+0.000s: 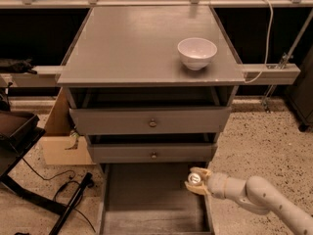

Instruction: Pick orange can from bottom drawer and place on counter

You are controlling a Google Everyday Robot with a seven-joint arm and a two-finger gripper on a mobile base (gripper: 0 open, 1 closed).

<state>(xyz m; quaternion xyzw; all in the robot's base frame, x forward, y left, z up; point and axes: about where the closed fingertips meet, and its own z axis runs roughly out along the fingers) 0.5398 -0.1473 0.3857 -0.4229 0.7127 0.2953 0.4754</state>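
The bottom drawer (pixel 142 202) is pulled open below the two knobbed drawers, and its grey floor is bare. My gripper (pixel 197 181) comes in from the lower right on a white arm. It is shut on the orange can (pixel 194 178) and holds it above the drawer's right wall, near the drawer's back. The can's silver top faces up, and the tan fingers (pixel 202 190) hide most of its sides. The counter (pixel 137 43) is the flat grey cabinet top, well above the gripper.
A white bowl (pixel 197 53) stands on the counter's right side near the front edge. A cardboard box (pixel 58 143) and a black stand (pixel 19 131) with floor cables sit left of the cabinet. A white rail (pixel 271 74) runs to the right.
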